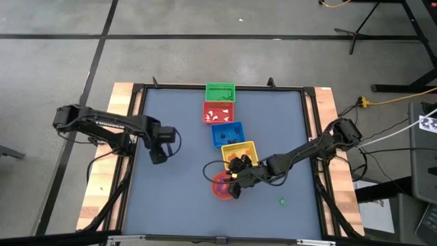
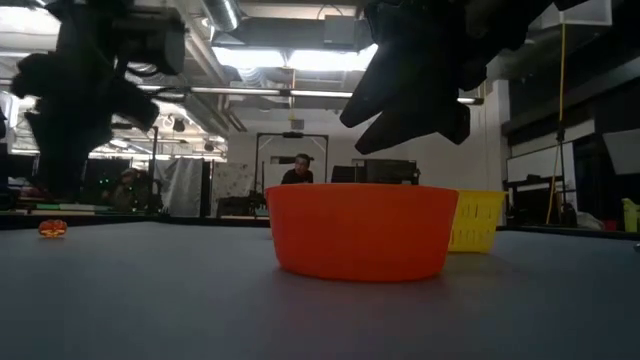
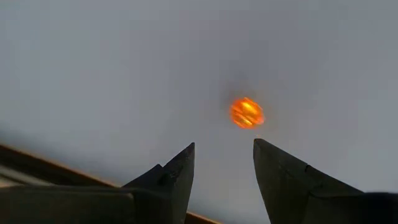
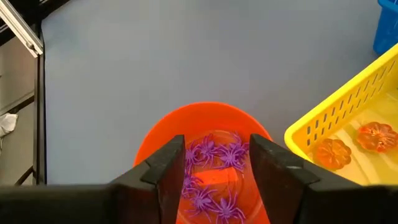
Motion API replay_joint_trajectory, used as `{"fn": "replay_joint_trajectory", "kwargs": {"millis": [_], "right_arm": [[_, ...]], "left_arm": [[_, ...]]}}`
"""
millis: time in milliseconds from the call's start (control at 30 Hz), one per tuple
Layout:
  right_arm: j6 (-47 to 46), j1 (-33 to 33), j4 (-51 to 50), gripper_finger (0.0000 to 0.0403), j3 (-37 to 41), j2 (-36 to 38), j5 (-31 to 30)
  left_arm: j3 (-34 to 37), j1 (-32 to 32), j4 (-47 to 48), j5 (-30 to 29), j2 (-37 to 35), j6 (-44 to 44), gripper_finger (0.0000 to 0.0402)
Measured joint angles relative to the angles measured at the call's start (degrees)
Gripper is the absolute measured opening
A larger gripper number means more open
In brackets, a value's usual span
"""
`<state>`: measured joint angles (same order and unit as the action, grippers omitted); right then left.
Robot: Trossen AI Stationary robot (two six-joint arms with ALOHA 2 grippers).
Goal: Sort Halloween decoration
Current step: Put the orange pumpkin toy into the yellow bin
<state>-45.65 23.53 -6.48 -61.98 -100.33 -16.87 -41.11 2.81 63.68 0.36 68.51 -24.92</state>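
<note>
Left tool [image 1: 158,154] found hovering over the worktop [image 1: 177,198] on the left side, fingers [image 3: 177,177] parted and holding nothing; one small orange pumpkin trinket [image 3: 247,113] noted lying alone on the bare surface just ahead of them. Toward centre, a row of baskets observed: green basket [image 1: 220,91], red basket [image 1: 220,111] with white pieces, blue basket [image 1: 227,133], yellow basket [image 4: 339,124] holding orange pumpkins [image 4: 331,153]. Right tool [image 1: 235,186] positioned above the orange bowl [image 4: 163,134], fingers spread, nothing gripped; purple spiders [image 4: 214,154] piled inside the bowl. Stray green trinket [image 1: 282,201] seen to the right. Judged light, small, likely slippery plastic; best pinched across the body, spiders by the middle rather than thin, flexible legs.
</note>
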Motion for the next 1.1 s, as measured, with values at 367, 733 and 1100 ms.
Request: {"fn": "replay_joint_trajectory", "kwargs": {"millis": [367,733,1100], "right_arm": [[0.0,0.0,0.0,0.0179,0.0,0.0,0.0],[0.0,0.0,-0.1,0.0177,0.0,0.1,0.0],[0.0,0.1,0.0,0.0177,0.0,0.1,0.0]], "left_arm": [[7.4,0.0,-12.5,7.3,0.0,-0.2,0.0157],[10.0,0.0,-15.4,3.2,0.0,-0.1,0.0182],[10.1,0.0,-16.1,3.1,0.0,-0.2,0.0182]]}}
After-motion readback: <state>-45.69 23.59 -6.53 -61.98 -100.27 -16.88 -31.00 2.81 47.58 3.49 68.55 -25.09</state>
